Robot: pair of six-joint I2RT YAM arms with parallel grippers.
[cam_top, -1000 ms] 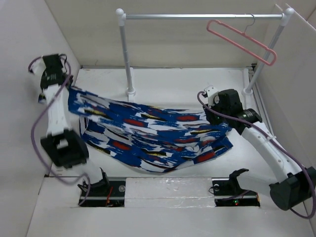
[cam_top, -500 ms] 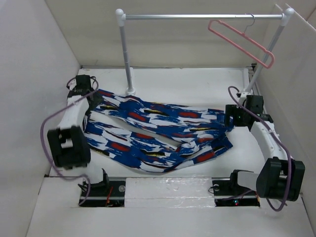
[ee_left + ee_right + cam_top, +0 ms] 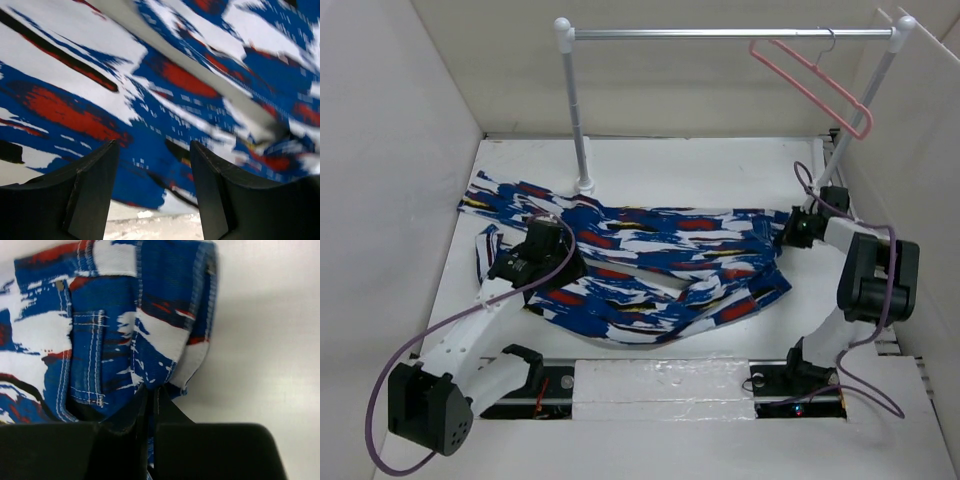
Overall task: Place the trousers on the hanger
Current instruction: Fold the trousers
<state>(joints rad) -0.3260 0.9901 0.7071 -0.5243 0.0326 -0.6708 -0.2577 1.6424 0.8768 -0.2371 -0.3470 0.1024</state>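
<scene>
I see the trousers [image 3: 640,260] spread flat on the white table [image 3: 720,170], their long axis running left to right with the waist end toward the right. My left gripper [image 3: 545,250] sits over their left part, jaws standing apart with nothing between them (the print fills that wrist view). My right gripper [image 3: 796,230] is pinched together on the cloth at the waist edge. White walls enclose the table. Behind, the silver rail [image 3: 720,33] carries the pink hanger [image 3: 815,85], well apart from the trousers
</scene>
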